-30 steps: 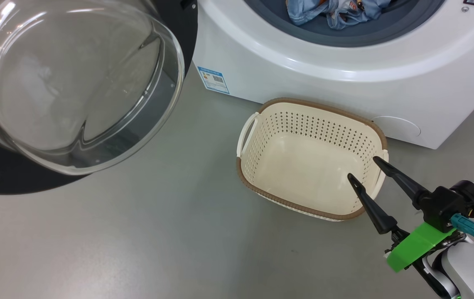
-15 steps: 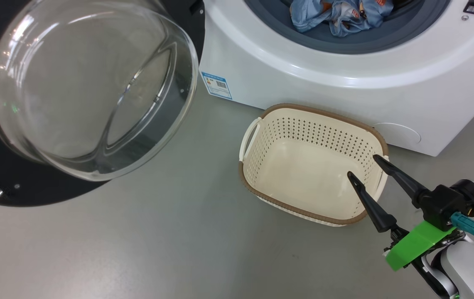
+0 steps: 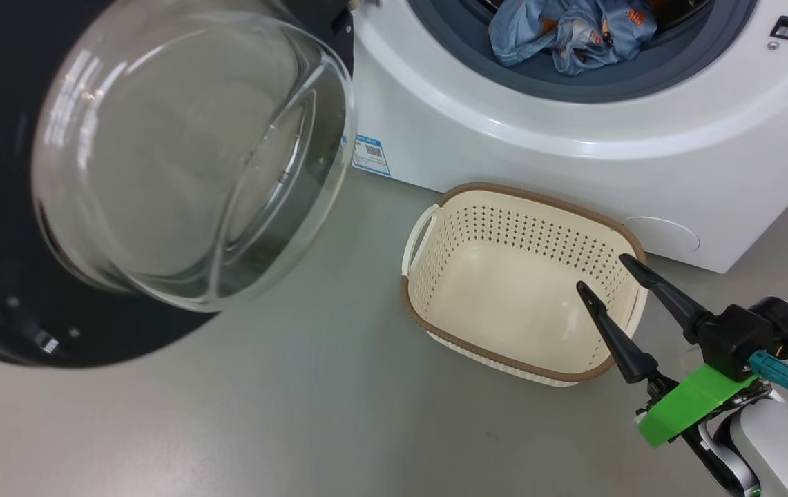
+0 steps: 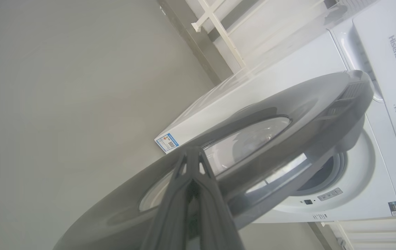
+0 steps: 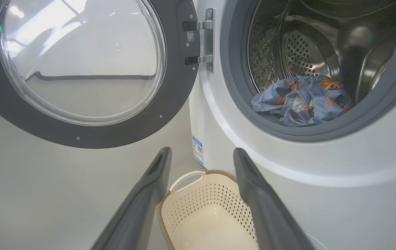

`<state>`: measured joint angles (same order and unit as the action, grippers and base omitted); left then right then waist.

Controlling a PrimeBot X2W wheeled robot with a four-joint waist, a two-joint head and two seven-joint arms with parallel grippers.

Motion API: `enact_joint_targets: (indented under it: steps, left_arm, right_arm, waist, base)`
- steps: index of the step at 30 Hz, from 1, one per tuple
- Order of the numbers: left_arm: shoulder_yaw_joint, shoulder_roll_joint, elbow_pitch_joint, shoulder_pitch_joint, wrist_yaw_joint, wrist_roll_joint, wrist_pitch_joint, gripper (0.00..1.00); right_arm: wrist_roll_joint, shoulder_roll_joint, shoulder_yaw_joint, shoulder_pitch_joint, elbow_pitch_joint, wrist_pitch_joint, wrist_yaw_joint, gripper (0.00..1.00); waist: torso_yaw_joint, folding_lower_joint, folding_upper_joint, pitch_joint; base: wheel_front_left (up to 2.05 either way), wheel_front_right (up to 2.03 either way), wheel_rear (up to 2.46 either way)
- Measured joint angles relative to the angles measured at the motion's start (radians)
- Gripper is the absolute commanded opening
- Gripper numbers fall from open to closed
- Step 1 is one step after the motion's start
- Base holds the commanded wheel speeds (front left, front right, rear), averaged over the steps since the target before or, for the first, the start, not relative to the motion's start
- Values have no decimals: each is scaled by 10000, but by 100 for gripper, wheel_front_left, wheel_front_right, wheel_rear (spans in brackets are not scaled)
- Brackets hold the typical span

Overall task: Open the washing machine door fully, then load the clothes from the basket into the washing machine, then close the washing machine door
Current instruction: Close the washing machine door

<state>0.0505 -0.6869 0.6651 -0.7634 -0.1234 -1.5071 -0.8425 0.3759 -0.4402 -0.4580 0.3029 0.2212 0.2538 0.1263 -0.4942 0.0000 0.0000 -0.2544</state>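
Grey floor point(image 3: 262, 428), laundry corner: left gripper point(image 4: 192, 158) pinched shut, tips at the outer face of the washing machine door point(image 4: 316, 111), contact unclear; right gripper point(image 3: 601, 273) spread wide, empty, over the near rim of the bare basket point(image 3: 504, 190). Clothes point(image 3: 573, 31) sit low in the washing machine point(image 3: 573, 159), near the gasket point(image 3: 573, 88). Risks: shut tips skid off the glossy door mid-push, or fabric gets pinched at the gasket so it won't latch.

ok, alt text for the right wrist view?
Light blue bear-print clothes lie inside the white front-loading washing machine, its black-rimmed round glass door swung wide open beside it. Below, the open right claw frames an empty cream perforated basket.
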Motion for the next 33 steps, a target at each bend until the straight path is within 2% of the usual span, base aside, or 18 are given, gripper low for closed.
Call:
enact_joint_targets:
  steps: [5,21,33]
  left_arm:
    - [-385,433,-746,179,-6,-148,-384,0]
    - [-748,495,-3081,1312,-6,-757,-1473,0]
    - [-968,842,-4508,1625,-4,-859,-2059,0]
  right_arm:
    - [-2,58,86,-2,-2,0,0,92]
    - [-63,257,541,-493,-33,-2,0,92]
    - [-96,462,1047,-859,-117,-2,0,92]
  waist:
    - [-30,0,0,106]
    - [-50,0,0,686]
    - [245,0,0,958]
  base:
    - [0,0,0]
    - [0,0,0]
    - [0,0,0]
